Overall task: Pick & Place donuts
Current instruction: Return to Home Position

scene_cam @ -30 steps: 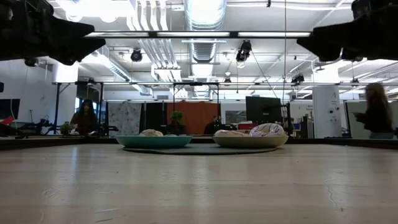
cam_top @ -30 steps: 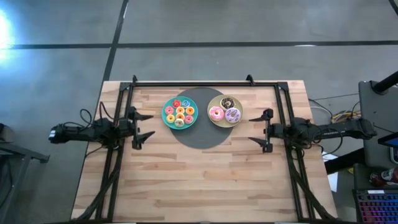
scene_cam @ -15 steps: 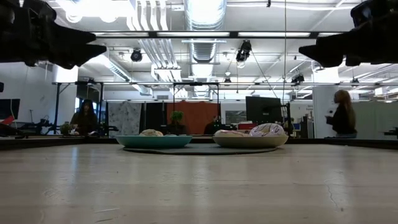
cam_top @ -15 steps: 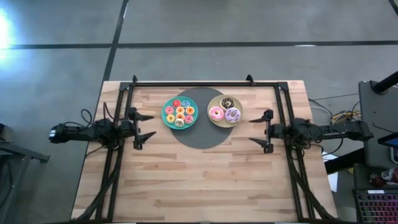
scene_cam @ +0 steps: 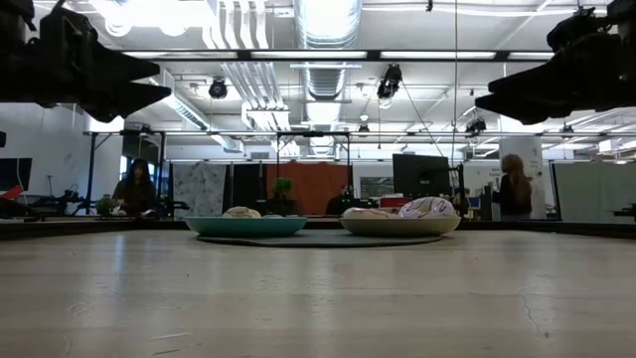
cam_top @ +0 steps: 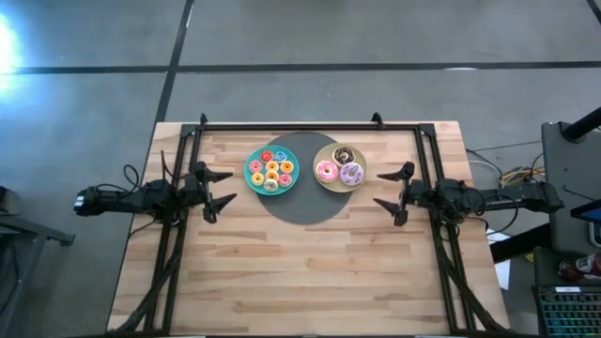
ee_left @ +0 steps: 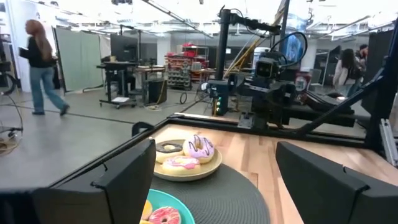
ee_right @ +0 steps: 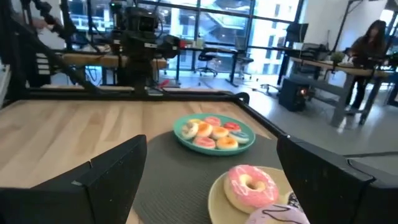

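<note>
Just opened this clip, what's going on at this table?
Nothing is being handled right now. The left claw and right claw hang open and empty at opposite sides of the table, touching nothing. The small donuts lie together on the teal plate, the three larger donuts on the beige plate, both plates on a dark round mat.

Floor: the concrete floor [cam_top: 376, 38] was grey, crossed by dark seams.
Ceiling: a round duct [scene_cam: 328, 25] ran between strip lights [scene_cam: 417, 55].
Far wall: an orange-red panel [scene_cam: 308, 184] stood beside a dark monitor [scene_cam: 422, 174].
Windows: tall windows [ee_right: 205, 25] rose beyond desks [ee_right: 323, 65].
People: one person [scene_cam: 514, 187] walked past, another person stood at a far bench.
Bench: the bench [cam_top: 310, 282] was pale wood planks.
</note>
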You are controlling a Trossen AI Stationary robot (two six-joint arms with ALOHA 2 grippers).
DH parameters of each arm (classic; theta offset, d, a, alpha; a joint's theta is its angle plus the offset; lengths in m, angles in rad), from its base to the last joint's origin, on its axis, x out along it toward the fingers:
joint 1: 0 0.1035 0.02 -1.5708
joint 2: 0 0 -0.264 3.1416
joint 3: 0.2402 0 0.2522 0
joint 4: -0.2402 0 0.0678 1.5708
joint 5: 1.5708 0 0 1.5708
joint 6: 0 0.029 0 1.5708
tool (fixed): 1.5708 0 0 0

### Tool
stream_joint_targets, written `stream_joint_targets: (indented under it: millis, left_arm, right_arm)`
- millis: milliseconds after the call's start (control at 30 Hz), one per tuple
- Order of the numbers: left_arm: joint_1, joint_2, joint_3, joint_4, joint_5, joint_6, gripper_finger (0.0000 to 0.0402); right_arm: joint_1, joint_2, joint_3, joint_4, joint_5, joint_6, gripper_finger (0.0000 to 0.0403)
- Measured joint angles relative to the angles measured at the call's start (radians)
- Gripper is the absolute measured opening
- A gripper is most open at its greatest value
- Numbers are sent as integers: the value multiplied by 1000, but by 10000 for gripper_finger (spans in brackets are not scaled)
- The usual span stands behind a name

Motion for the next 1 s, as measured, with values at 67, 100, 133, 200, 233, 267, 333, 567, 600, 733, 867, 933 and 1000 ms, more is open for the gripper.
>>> stream_joint_targets:
  millis: [67,100,133,200,233,267,333,567,600,733,867,933,1000]
  left_arm:
    - [0,0,0,0,3,-9,307]
    - [0,0,0,-1,13,-8,307]
    - [0,0,0,-3,23,-5,307]
    - [0,0,0,-5,28,-2,307]
    - [0,0,0,-5,28,-2,307]
    - [0,0,0,-7,28,2,307]
    - [0,0,0,-15,28,14,307]
    - [0,0,-1,-20,30,-21,307]
    - [0,0,-1,-20,30,-21,307]
    - [0,0,-1,-20,30,-22,307]
    - [0,0,-1,-19,30,-23,307]
    - [0,0,-1,-19,30,-23,307]
    - [0,0,-1,-19,30,-24,307]
  right_arm:
    - [0,0,0,0,-17,5,354]
    - [1,0,0,0,-42,4,354]
    - [1,0,0,0,-72,-4,354]
    - [1,0,0,0,-117,-15,354]
    - [1,0,0,2,-127,-15,354]
    - [1,0,0,2,-129,-15,354]
    - [1,0,0,2,-130,-17,354]
    - [1,0,0,0,-131,-22,354]
    - [1,0,0,0,-131,-19,354]
    - [1,0,0,0,-131,-21,354]
    - [1,0,0,0,-133,-21,354]
    - [1,0,0,0,-133,-21,354]
    - [1,0,0,0,-133,-22,354]
